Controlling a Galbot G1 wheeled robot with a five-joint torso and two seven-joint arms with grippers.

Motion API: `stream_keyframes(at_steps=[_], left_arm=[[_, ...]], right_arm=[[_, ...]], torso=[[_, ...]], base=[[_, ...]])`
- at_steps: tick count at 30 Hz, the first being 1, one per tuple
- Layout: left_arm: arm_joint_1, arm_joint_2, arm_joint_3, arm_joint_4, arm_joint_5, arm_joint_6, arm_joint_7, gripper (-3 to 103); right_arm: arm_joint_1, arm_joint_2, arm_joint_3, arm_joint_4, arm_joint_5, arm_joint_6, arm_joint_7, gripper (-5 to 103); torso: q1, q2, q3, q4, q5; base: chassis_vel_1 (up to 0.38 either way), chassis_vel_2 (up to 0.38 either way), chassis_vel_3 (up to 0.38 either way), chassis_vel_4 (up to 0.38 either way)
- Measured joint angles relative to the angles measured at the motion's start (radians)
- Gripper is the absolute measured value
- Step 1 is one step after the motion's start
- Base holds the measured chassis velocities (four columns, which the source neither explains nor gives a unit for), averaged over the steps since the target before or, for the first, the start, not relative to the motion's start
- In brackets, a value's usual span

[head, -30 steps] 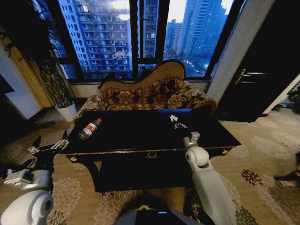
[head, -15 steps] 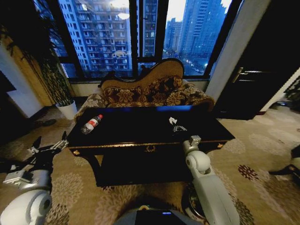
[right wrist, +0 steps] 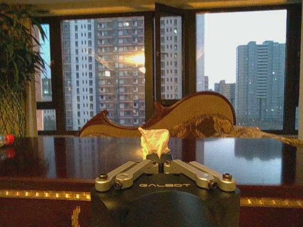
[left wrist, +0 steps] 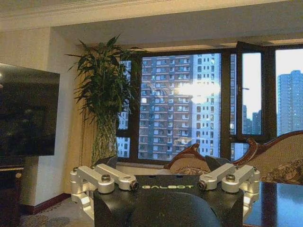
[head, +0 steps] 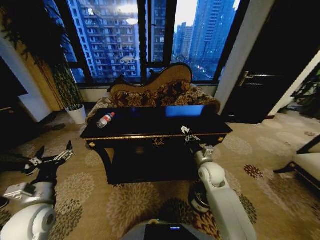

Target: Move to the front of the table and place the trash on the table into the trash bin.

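Black table [head: 150, 131]; right gripper [head: 188, 134] clutching scrap [right wrist: 154, 141].

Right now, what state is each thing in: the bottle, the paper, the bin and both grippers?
bottle: lying on its side on the table.
right gripper: shut on the paper scrap.
paper scrap: pinched between its fingers.
left gripper: open, holding nothing.
bin: upright on the carpet.

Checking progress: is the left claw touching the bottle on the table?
Apart. Head view: the left claw hangs off the table corner, carpet between it and the bottle.
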Motion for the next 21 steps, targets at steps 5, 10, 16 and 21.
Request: stream_keyframes(at_steps=[5,10,16,21], left_arm=[[0.003,-0.004,-0.002,0.0,0.0,-0.002,0.001,100],[0.008,-0.005,-0.016,0.005,-0.003,-0.02,0.006,100],[0.004,-0.007,-0.021,0.022,-0.008,-0.027,0.014,100],[0.001,-0.011,-0.019,0.035,-0.004,-0.033,0.017,100]], right_arm=[[-0.016,-0.004,0.024,-0.067,-0.02,0.004,0.0,1],[-0.057,-0.044,0.111,-0.194,-0.026,0.004,0.0,1],[-0.074,-0.08,0.179,-0.301,-0.089,0.008,0.0,1],[-0.044,-0.082,0.194,-0.453,-0.194,0.008,0.0,1]], torso=[[0.001,-0.001,0.001,-0.0001,0.0001],[0.002,-0.001,0.001,-0.0003,0.0003],[0.001,0.0,0.0,-0.0004,-0.0001],[0.001,0.0,0.0,-0.0001,0.0]], base=[[0.01,-0.006,-0.005,0.02],[-0.005,0.003,0.007,-0.011],[0.0,0.0,0.0,0.0],[0.0,0.0,0.0,0.0]])
